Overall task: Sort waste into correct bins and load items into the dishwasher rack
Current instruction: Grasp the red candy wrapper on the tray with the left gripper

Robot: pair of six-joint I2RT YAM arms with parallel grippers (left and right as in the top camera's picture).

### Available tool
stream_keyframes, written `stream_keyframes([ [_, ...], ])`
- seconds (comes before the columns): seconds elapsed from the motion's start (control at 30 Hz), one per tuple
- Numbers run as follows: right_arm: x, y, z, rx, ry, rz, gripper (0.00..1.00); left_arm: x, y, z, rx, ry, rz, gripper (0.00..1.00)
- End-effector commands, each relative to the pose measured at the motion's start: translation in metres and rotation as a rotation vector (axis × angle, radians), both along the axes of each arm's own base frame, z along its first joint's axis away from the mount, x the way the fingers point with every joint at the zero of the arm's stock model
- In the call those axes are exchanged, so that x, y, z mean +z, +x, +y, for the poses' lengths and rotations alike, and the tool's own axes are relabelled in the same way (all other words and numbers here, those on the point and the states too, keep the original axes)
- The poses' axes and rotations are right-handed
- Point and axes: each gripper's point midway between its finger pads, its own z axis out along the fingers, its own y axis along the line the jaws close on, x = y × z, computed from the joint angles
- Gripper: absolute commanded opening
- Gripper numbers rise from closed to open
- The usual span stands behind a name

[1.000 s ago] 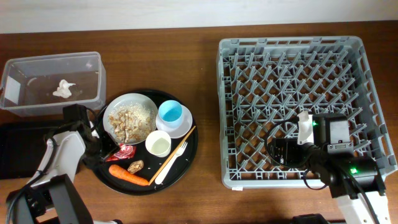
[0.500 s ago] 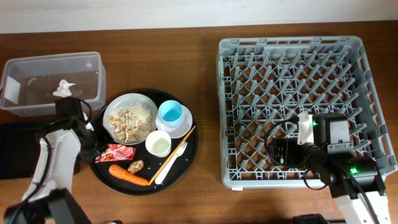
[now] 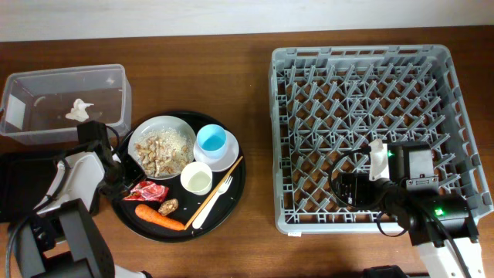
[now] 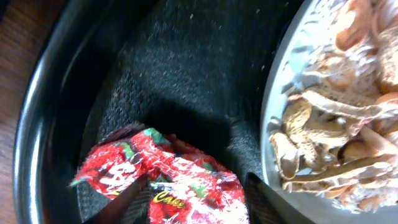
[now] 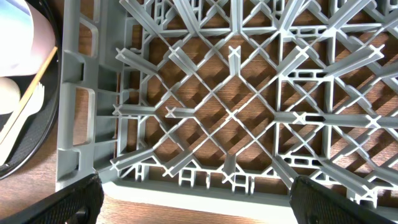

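The crumpled red-and-white wrapper (image 3: 148,190) lies at the left of the round black tray (image 3: 231,202). In the left wrist view the wrapper (image 4: 161,180) sits between the open fingers of my left gripper (image 4: 199,210), which hangs low over it (image 3: 130,182). The white shallow bowl (image 3: 162,147) holds beige food scraps (image 4: 336,118). The light blue cup (image 3: 211,140) stands in the smaller white bowl (image 3: 226,158). The cream-white cup (image 3: 196,179), white fork (image 3: 218,202), carrot (image 3: 160,219) and brown lump (image 3: 168,206) are on the tray. My right gripper (image 3: 343,188) is open over the front edge of the rack (image 3: 363,85), also seen in the right wrist view (image 5: 208,205).
The clear tub (image 3: 116,85) at the back left holds a white paper scrap (image 3: 79,110). A shallow black tray (image 3: 19,189) lies at the left edge. A wooden stick (image 3: 224,179) lies beside the fork. The rack's grid (image 5: 236,93) fills the right wrist view.
My left arm stayed low over the wrapper. The wrapper lies in about the same spot. The right arm has not moved.
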Motion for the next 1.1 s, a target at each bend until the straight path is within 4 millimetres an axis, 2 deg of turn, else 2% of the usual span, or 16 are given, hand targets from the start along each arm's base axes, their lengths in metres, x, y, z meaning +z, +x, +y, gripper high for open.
stream_keyframes([
  [0.0, 0.007, 0.002, 0.002, 0.005, 0.008, -0.019, 0.99, -0.005, 0.000, -0.001, 0.013, -0.007, 0.001, 0.03],
  [0.03, 0.007, 0.002, 0.002, 0.005, 0.008, -0.019, 0.99, -0.005, 0.000, -0.001, 0.013, -0.007, 0.000, 0.00],
  [0.2, 0.007, 0.002, 0.002, 0.004, 0.008, -0.019, 0.99, -0.004, -0.005, -0.003, 0.011, -0.018, 0.019, 0.00],
  [0.27, 0.007, 0.002, 0.002, 0.004, 0.008, -0.019, 0.99, 0.005, -0.011, -0.009, -0.011, -0.050, 0.046, 0.01],
  [0.33, 0.007, 0.002, 0.002, 0.004, 0.008, -0.019, 0.98, 0.017, -0.019, -0.013, -0.028, -0.064, 0.077, 0.17],
  [0.37, 0.007, 0.002, 0.002, 0.004, 0.008, -0.019, 0.99, 0.021, -0.023, -0.014, -0.030, -0.065, 0.082, 0.45],
  [0.4, 0.007, 0.002, 0.002, 0.004, 0.008, -0.019, 0.99, 0.023, -0.025, -0.013, -0.029, -0.061, 0.087, 0.53],
  [0.53, 0.007, 0.002, 0.002, 0.004, 0.007, -0.019, 0.99, 0.020, -0.033, 0.002, -0.004, 0.030, 0.128, 0.59],
  [0.73, 0.007, 0.002, 0.002, 0.005, 0.008, -0.019, 0.99, 0.002, -0.033, 0.001, 0.067, 0.032, 0.097, 0.65],
  [0.87, 0.007, 0.002, 0.002, 0.005, 0.008, -0.019, 0.99, -0.010, -0.024, 0.001, 0.068, 0.033, 0.032, 0.65],
  [0.9, 0.007, 0.002, 0.002, 0.005, 0.008, -0.019, 0.99, -0.012, -0.024, 0.001, 0.068, 0.034, 0.032, 0.64],
  [0.93, 0.007, 0.002, 0.002, 0.004, 0.008, -0.019, 0.99, -0.012, -0.023, 0.002, 0.068, 0.036, 0.023, 0.58],
  [0.97, 0.007, 0.002, 0.002, 0.004, 0.008, -0.019, 0.99, -0.012, -0.019, 0.003, 0.068, 0.040, 0.007, 0.44],
  [1.0, 0.007, 0.002, 0.002, 0.005, 0.008, -0.019, 0.99, -0.012, -0.016, 0.004, 0.068, 0.043, -0.004, 0.34],
  [1.03, 0.007, 0.002, 0.002, 0.005, 0.008, -0.019, 0.99, -0.011, -0.013, 0.003, 0.068, 0.038, -0.015, 0.12],
  [1.07, 0.007, 0.002, 0.002, 0.005, 0.008, -0.019, 0.99, -0.009, -0.011, 0.003, 0.067, 0.034, -0.022, 0.01],
])
